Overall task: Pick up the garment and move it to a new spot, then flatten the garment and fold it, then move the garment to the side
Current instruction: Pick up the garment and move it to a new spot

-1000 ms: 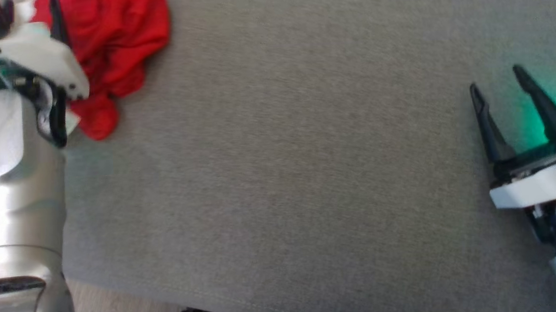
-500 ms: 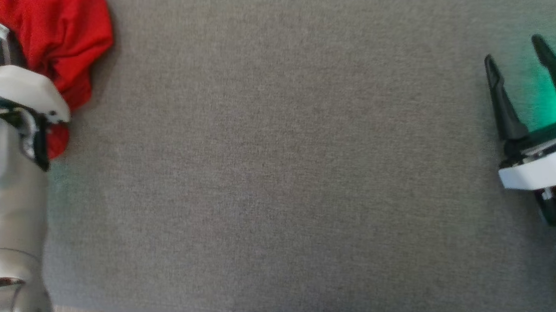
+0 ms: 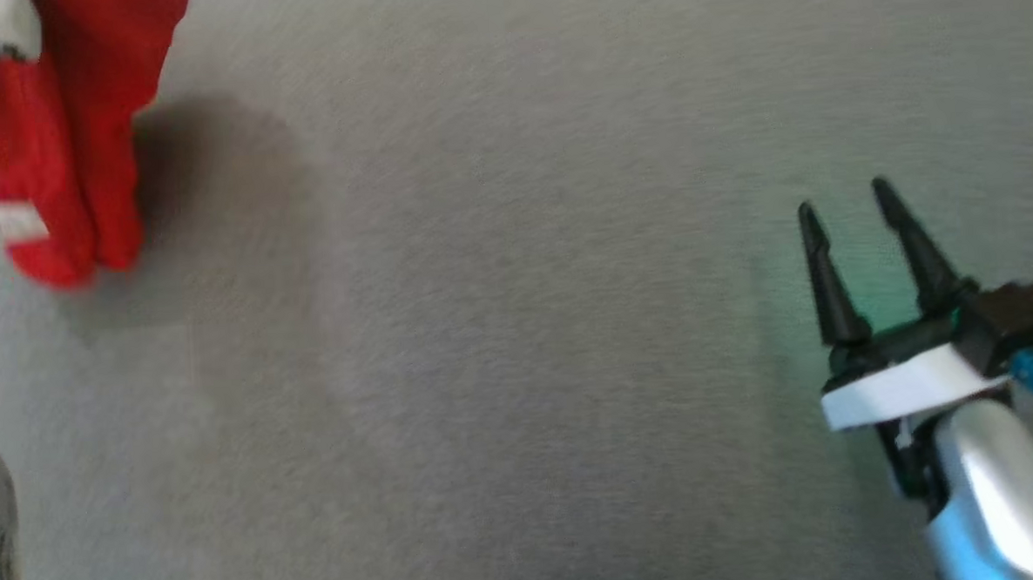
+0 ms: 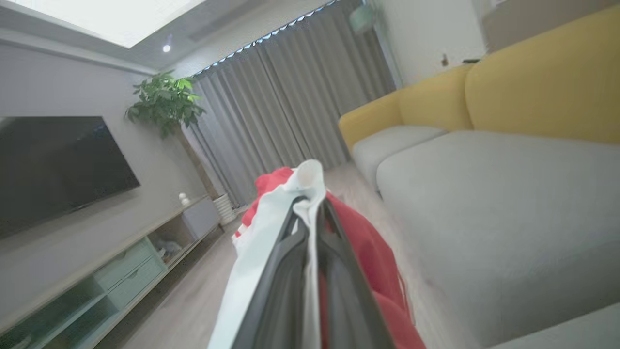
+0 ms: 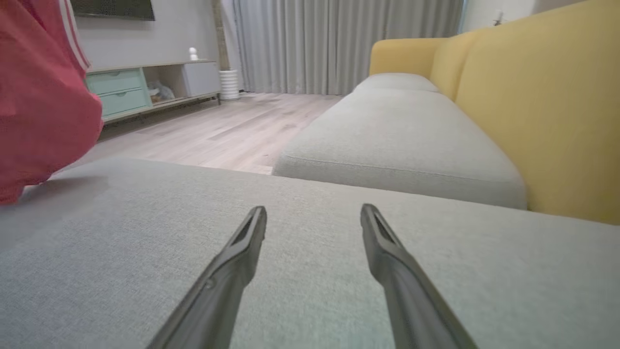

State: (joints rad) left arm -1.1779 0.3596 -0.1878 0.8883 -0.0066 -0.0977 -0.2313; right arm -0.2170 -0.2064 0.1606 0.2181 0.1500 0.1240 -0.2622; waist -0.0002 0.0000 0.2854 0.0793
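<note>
Right wrist view: the right hand (image 5: 314,213) hovers over the grey cushion (image 5: 339,281), fingers spread and empty. Over the cushion's left part the red garment (image 5: 38,106) hangs, pinched in the clenched left hand (image 4: 310,206). Beyond the cushion lie a wood floor (image 5: 218,131), a yellow sofa (image 5: 533,97), a low cabinet (image 5: 121,92) and grey curtains (image 5: 339,43). A second ago the garment lay bunched on the cushion; now it hangs long, with its shadow on the cushion.
</note>
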